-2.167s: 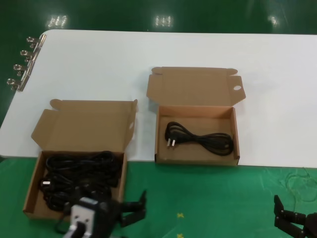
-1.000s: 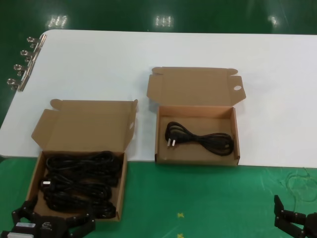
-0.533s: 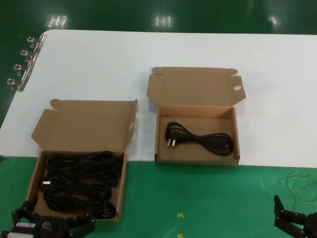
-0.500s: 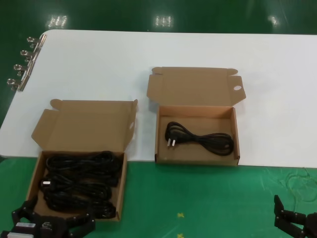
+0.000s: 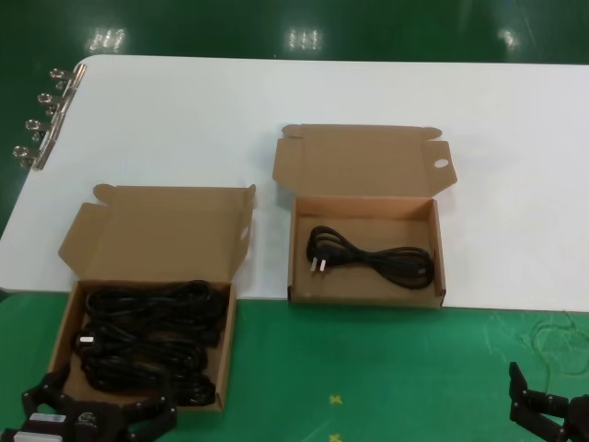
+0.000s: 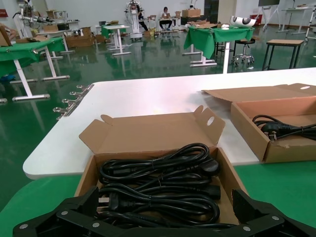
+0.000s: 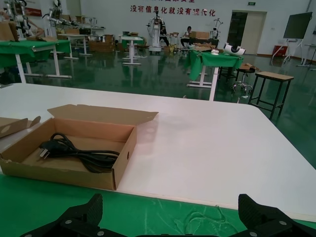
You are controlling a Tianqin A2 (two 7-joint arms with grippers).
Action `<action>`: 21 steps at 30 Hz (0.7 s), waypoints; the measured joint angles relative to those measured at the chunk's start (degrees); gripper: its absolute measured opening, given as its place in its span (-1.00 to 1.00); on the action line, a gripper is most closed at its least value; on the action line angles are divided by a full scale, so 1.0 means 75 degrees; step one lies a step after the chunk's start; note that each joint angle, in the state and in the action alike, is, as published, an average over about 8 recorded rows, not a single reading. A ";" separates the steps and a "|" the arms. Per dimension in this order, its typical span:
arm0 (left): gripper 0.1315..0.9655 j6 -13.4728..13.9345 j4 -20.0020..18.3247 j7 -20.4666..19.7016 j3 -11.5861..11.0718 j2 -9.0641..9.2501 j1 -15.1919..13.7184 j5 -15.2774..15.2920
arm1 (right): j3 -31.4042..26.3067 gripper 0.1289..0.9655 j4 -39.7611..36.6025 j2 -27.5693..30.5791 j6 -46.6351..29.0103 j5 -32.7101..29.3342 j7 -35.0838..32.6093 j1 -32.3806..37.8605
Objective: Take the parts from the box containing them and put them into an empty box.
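Note:
The box containing the parts (image 5: 156, 235), with slanted lid wings, sits open at the near left and holds several coiled black cables (image 5: 147, 336). They fill the left wrist view (image 6: 163, 182) inside that box (image 6: 148, 136). My left gripper (image 5: 99, 412) is open at the box's near edge, low, its jaws spread wide (image 6: 170, 207) over the front cables. The box with the round-holed lid tab (image 5: 354, 161) sits open at the middle and holds one cable (image 5: 373, 258), also seen in the right wrist view (image 7: 81, 153). My right gripper (image 5: 552, 405) is open and empty at the near right (image 7: 173, 205).
The left box straddles the near edge of the white table (image 5: 276, 92), resting partly on the green mat (image 5: 368, 368); the middle box rests on the table at that edge. Several metal binder clips (image 5: 41, 120) line the table's far left edge. A thin clear strand (image 5: 557, 336) lies on the mat by my right gripper.
The left gripper moved left and drew back from the box's near right corner to its near left edge about a second ago, then stayed still. Right arm and cables unchanged.

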 joint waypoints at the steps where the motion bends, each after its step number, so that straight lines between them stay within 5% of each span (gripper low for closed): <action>1: 1.00 0.0000 0.0000 0.0000 0.0000 0.0000 0.0000 0.0000 | 0.0000 1.00 0.0000 0.0000 0.0000 0.0000 0.0000 0.0000; 21: 1.00 0.0000 0.0000 0.0000 0.0000 0.0000 0.0000 0.0000 | 0.0000 1.00 0.0000 0.0000 0.0000 0.0000 0.0000 0.0000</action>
